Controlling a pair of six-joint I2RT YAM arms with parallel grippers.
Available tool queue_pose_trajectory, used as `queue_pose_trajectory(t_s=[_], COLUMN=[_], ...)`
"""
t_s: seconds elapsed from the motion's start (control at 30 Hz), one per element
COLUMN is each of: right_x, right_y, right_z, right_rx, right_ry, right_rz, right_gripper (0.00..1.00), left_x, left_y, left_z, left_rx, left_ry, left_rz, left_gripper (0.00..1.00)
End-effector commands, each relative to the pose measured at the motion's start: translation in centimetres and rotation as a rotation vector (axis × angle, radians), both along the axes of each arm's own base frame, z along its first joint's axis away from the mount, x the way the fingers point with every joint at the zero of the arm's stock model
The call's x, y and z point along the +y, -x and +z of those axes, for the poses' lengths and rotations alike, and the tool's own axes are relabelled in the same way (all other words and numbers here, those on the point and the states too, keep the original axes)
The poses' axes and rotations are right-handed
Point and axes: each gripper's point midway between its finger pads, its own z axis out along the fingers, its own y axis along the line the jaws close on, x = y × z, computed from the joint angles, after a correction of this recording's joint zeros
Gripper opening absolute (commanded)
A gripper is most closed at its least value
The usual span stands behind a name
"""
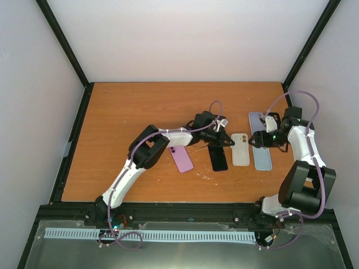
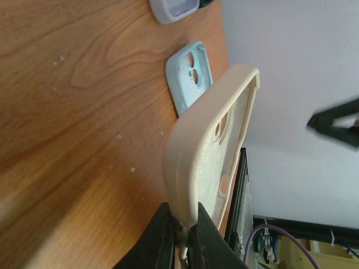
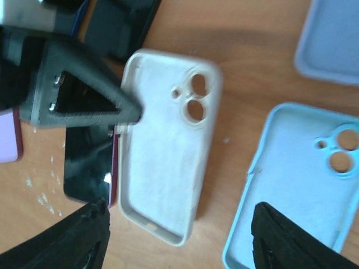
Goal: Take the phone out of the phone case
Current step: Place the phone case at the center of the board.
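We see our left gripper [image 2: 182,242] pinched tight on the long edge of the empty cream phone case [image 3: 162,151], the black phone [image 1: 218,158] flat on the counter [image 1: 140,106] just beside it, our right gripper [image 1: 257,139] spread wide above, holding nothing, a pale blue case [image 3: 291,185] alongside

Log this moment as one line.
left hand: shut on cream case rim | right hand: open, above cream case | cream case: empty | black phone: on table beside it

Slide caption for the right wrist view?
Left pincer grips empty cream silicone phone case by its rim; light-blue phone case alongside.
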Motion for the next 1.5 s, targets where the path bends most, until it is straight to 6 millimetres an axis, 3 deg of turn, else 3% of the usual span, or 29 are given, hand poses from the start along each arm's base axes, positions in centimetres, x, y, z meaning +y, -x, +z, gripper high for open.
queue_pose_trajectory(t_s=[0.0, 0.17, 0.33, 0.5, 0.53, 0.7, 0.73, 0.87, 1.03, 1.07, 1.13, 1.2, 1.47], right_x=[1.3, 0.0, 0.4, 0.8, 0.9, 0.9, 0.8, 0.7, 0.5, 0.6, 0.8, 0.9, 1.3], right_y=[1.1, 0.9, 0.7, -0.4, -0.6, -1.6, -1.6, -1.5, -1.3, -1.4, -1.3, -1.2, -1.8], right_z=[-2.4, -4.5, -7.1, -7.4, -7.5, -7.6, -7.6, -7.3, -6.2, -6.1, -6.6, -7.2, -10.0], right_rx=[0.034, 0.088, 0.154, 0.131, 0.123, 0.109, 0.11, 0.116, 0.08, 0.078, 0.095, 0.114, 0.167], right_ry=[-0.056, 0.012, 0.014, 0.028, 0.036, 0.056, 0.058, 0.065, 0.079, 0.075, 0.069, 0.069, 0.133], right_rz=[0.049, -0.005, 0.019, 0.021, 0.021, 0.007, 0.006, 0.008, 0.019, 0.021, 0.03, 0.045, 0.08], right_gripper=[0.62, 0.59, 0.51, 0.42, 0.39, 0.04, 0.03, 0.03, 0.03, 0.07, 0.37, 0.44, 0.41], left_x=[-2.0, -2.0, -1.9, -1.5, -1.4, -1.3, -1.3, -0.8, 0.4, 0.6, 1.0, 1.5, 4.2], left_y=[0.1, 0.0, 0.3, 0.8, 0.9, 1.2, 1.2, 1.0, 0.5, 0.4, 0.3, 0.4, -0.3], left_z=[0.8, 1.5, 2.6, 3.6, 3.6, 3.7, 3.8, 3.7, 3.5, 3.4, 3.3, 3.5, 7.3], left_rx=[0.06, 0.068, 0.066, 0.053, 0.054, 0.053, 0.052, 0.052, 0.05, 0.055, 0.057, 0.035, -0.15], left_ry=[0.025, 0.046, 0.074, 0.087, 0.088, 0.093, 0.097, 0.089, 0.098, 0.095, 0.086, 0.069, 0.048], left_rz=[0.013, 0.034, 0.024, 0.013, 0.01, 0.001, -0.003, 0.005, 0.033, 0.035, 0.041, 0.059, 0.135], left_gripper=[0.01, 0.01, 0.01, 0.01, 0.01, 0.04, 0.07, 0.24, 0.17, 0.19, 0.23, 0.25, 0.31])
